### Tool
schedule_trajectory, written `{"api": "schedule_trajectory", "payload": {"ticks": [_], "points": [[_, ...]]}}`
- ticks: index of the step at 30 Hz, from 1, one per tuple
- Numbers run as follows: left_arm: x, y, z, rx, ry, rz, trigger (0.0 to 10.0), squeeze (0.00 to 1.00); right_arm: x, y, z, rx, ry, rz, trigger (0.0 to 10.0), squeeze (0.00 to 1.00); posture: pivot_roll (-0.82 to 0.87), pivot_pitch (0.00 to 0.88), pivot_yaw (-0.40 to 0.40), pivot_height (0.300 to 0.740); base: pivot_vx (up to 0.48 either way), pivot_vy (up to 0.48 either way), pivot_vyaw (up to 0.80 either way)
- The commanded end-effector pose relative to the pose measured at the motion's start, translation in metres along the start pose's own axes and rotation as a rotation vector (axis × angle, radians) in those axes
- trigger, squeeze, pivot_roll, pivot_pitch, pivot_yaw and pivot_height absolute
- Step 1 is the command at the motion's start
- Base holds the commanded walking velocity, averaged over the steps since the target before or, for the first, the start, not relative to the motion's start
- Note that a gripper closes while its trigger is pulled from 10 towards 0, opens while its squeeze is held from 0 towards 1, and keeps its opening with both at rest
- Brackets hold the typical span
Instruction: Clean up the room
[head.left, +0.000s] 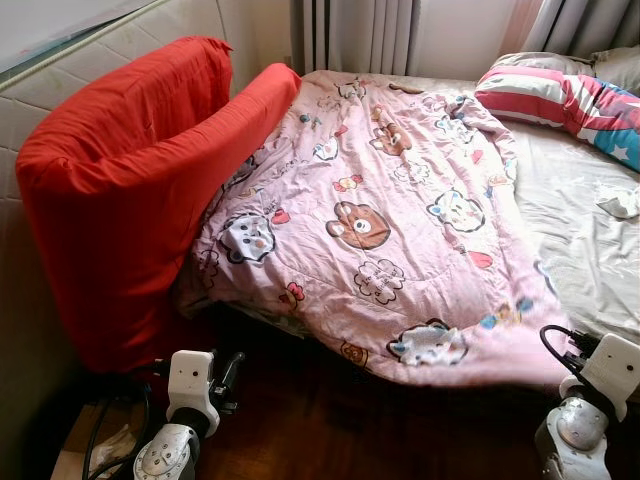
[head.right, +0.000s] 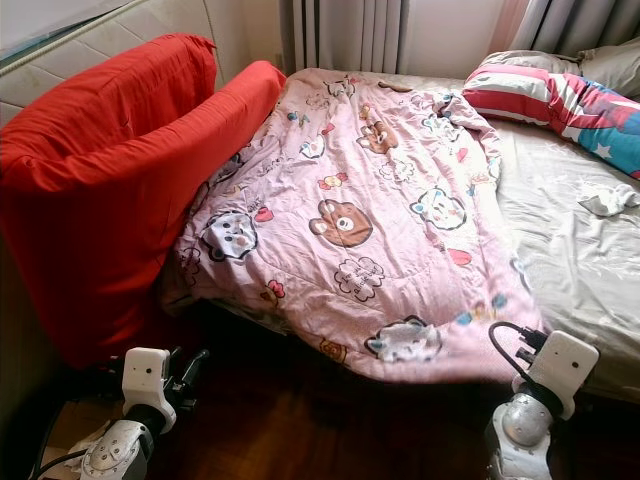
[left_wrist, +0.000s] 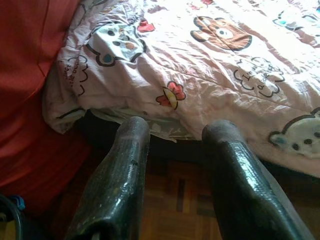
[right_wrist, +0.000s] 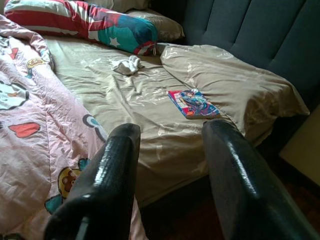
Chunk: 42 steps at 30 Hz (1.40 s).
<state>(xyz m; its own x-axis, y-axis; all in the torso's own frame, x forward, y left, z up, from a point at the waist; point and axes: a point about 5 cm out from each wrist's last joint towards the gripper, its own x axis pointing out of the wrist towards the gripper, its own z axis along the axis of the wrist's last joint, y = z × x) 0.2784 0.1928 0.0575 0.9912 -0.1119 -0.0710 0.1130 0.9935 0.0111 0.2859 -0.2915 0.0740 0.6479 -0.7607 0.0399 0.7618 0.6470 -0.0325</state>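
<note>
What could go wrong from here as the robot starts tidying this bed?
The pink cartoon quilt hangs off the bed's foot edge, so pulling one corner might drag it onto the floor. The red cushion leans against it and may topple. A small book and a crumpled white cloth lie on the tan sheet and could get covered.

A bed with a beige sheet spans the right and far part of the room. Its dark padded headboard stands on the right. Grey curtains hang at the far wall, daylight falling across the bed. The near floor is dark wood parquet. A quilted pale panel stands at the left.
</note>
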Motion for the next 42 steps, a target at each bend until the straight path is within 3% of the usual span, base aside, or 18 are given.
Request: {"api": "schedule_trajectory", "payload": {"ticks": [1,5,9,11,13,14,15,20,29,32,42], "points": [[-0.004,0.003,-0.009,-0.002,0.046,0.007,10.0,0.0,-0.001,-0.009,-0.008,-0.01,0.04,-0.025,10.0,0.0,0.03,0.19,0.019,0.74,0.0,0.0,0.0],[-0.005,0.002,-0.011,-0.003,0.056,0.006,10.0,0.0,-0.006,-0.004,-0.022,0.01,0.144,0.036,10.0,0.0,0.03,0.189,0.019,0.74,0.0,0.0,0.0],[-0.007,0.003,-0.02,-0.008,0.092,0.008,10.0,0.0,-0.03,0.02,-0.053,-0.025,0.33,0.299,10.0,0.0,0.02,0.188,0.017,0.74,0.0,0.0,0.0],[-0.009,0.003,-0.027,-0.01,0.122,0.011,10.0,0.0,-0.045,0.023,-0.068,-0.059,0.405,0.378,10.0,0.0,0.03,0.187,0.015,0.74,0.0,0.0,0.0],[-0.012,0.005,-0.038,-0.022,0.17,0.024,10.0,0.0,-0.068,0.02,-0.093,-0.119,0.542,0.467,10.0,0.0,0.03,0.182,0.012,0.74,0.0,0.0,0.0],[-0.015,0.007,-0.048,-0.039,0.216,0.042,10.0,0.0,-0.088,0.017,-0.109,-0.149,0.638,0.535,10.0,0.0,0.03,0.181,0.011,0.74,0.0,0.0,0.0],[-0.015,0.007,-0.048,-0.039,0.216,0.042,10.0,0.0,-0.088,0.017,-0.109,-0.149,0.638,0.535,10.0,0.0,0.03,0.181,0.011,0.74,0.0,0.0,0.0],[-0.025,0.013,-0.073,-0.077,0.351,0.088,10.0,0.0,-0.129,-0.009,-0.143,-0.285,0.828,0.621,10.0,0.0,0.04,0.176,0.005,0.74,0.0,0.0,0.0],[-0.039,0.009,-0.1,-0.082,0.512,0.095,10.0,0.0,-0.154,-0.026,-0.158,-0.265,0.946,0.606,10.0,0.0,0.03,0.172,0.015,0.74,0.0,0.0,0.0],[-0.047,0.009,-0.109,-0.096,0.569,0.113,10.0,0.0,-0.154,-0.026,-0.158,-0.239,0.945,0.592,10.0,0.0,0.02,0.168,0.021,0.74,0.0,0.0,0.0],[-0.062,0.007,-0.124,-0.108,0.671,0.144,10.0,0.0,-0.149,-0.018,-0.153,-0.291,0.878,0.638,10.0,0.0,0.02,0.145,0.024,0.74,0.0,0.0,0.37]]}}
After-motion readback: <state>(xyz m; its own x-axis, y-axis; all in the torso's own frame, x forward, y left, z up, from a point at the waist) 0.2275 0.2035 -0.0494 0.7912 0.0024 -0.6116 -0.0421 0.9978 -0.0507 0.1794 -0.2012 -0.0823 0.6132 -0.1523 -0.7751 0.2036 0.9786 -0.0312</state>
